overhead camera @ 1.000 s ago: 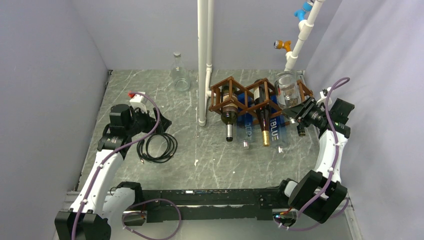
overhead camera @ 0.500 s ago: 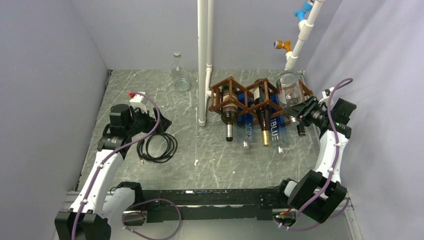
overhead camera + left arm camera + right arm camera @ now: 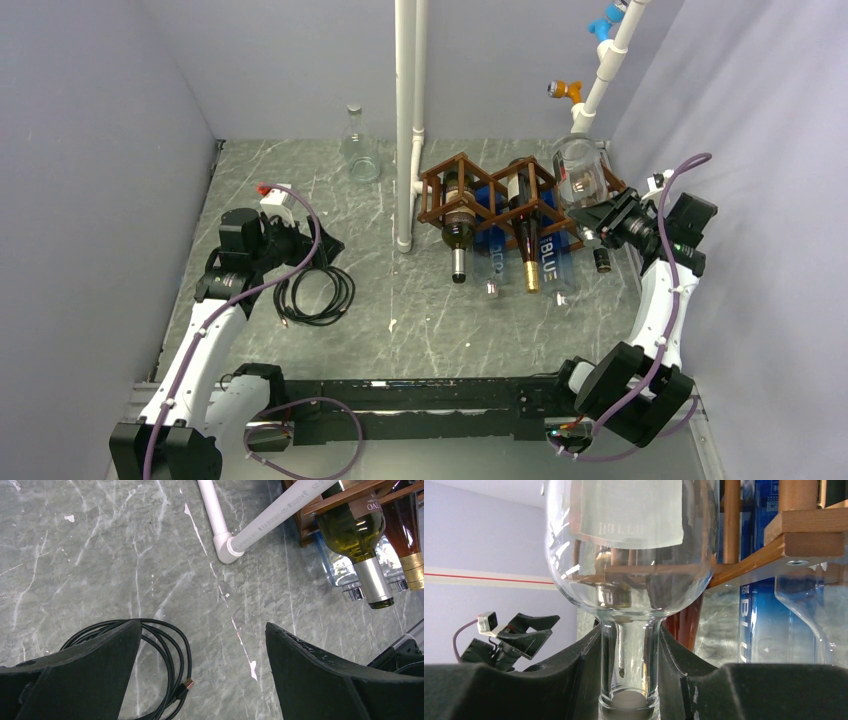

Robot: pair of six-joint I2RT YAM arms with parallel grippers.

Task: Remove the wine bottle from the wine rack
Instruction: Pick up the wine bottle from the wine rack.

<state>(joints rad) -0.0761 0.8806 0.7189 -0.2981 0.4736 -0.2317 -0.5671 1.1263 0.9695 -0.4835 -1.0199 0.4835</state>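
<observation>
The brown wooden wine rack [image 3: 480, 200] stands at the back right of the table with several bottles in its cells. A clear glass wine bottle [image 3: 578, 178] sits tilted at the rack's right end, base up and away. My right gripper [image 3: 600, 224] is shut on its neck. In the right wrist view the clear bottle [image 3: 629, 555] fills the top, its neck is clamped in my right gripper [image 3: 629, 660], and the rack's bars [image 3: 809, 542] show behind it. My left gripper [image 3: 325, 247] hangs open and empty, far left of the rack; in its own view my left gripper [image 3: 202, 645] is over table with a coiled black cable on it.
A green bottle [image 3: 459, 225], a dark red bottle [image 3: 522, 235] and a blue-labelled bottle [image 3: 552, 250] lie in the rack, necks toward me. A white pipe [image 3: 408, 120] rises just left of the rack. A coiled black cable [image 3: 315, 295] lies by my left gripper. A glass flask [image 3: 359, 150] stands at the back.
My right gripper has risen slightly with the clear bottle. The left arm has not moved.
</observation>
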